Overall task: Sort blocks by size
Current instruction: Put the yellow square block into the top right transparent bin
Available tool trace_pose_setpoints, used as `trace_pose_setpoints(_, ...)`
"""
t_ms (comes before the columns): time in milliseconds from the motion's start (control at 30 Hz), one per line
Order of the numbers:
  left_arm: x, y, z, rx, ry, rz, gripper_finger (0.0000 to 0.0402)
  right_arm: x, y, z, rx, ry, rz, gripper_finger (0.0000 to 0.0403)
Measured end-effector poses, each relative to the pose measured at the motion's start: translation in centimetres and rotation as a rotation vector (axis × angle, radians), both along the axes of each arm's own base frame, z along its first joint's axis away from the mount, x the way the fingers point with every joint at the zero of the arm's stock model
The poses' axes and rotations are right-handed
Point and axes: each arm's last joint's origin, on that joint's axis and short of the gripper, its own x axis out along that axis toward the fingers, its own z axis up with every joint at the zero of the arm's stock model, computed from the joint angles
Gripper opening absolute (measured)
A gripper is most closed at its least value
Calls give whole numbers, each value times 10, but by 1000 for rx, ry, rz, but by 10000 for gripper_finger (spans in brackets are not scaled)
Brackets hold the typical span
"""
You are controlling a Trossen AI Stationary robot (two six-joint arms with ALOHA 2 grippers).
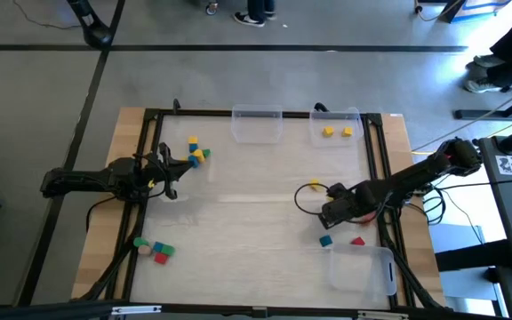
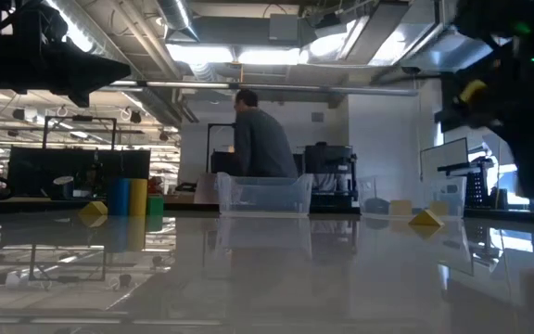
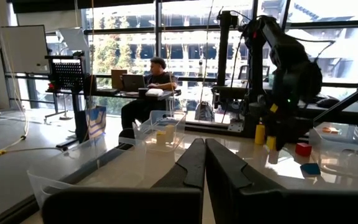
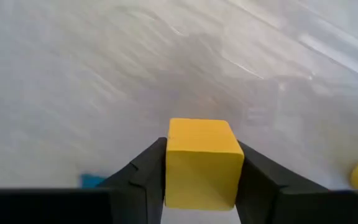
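Looking down on your bench (image 1: 256,236), you have both arms reaching in from the sides, with three clear bins on it: one (image 1: 257,124) at the middle of the far edge, one (image 1: 336,127) toward the far right holding two yellow blocks (image 1: 336,132), and one (image 1: 361,268) at the near right corner. Your right claw (image 4: 202,171) sits right of centre, just beyond that near bin, clamped on a yellow block (image 4: 202,163) squeezed between its two fingers above the bench. Your left claw (image 3: 204,163) waits at the left side with its fingers pressed together and nothing in them. Loose blocks lie in small groups: blue and yellow ones (image 1: 196,153) just beyond the left claw, green, tan and red ones (image 1: 154,250) near the front left, and a blue (image 1: 325,240) and a red (image 1: 357,241) one close beside the near-right bin.
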Motion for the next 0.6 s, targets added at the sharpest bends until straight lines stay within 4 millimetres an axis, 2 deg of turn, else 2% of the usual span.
trace_pose_setpoints(267, 0, 0, 0, 0, 0, 0, 0, 17, -31, 23, -129, -42, 85, 138)
trace_pose_setpoints(400, 0, 0, 0, 0, 1, 0, 0, 23, -56, 30, -193, -49, 106, 146)
trace_pose_setpoints(600, 0, 0, 0, 0, 1, 0, 0, 26, -99, 37, -310, -34, 105, 135)
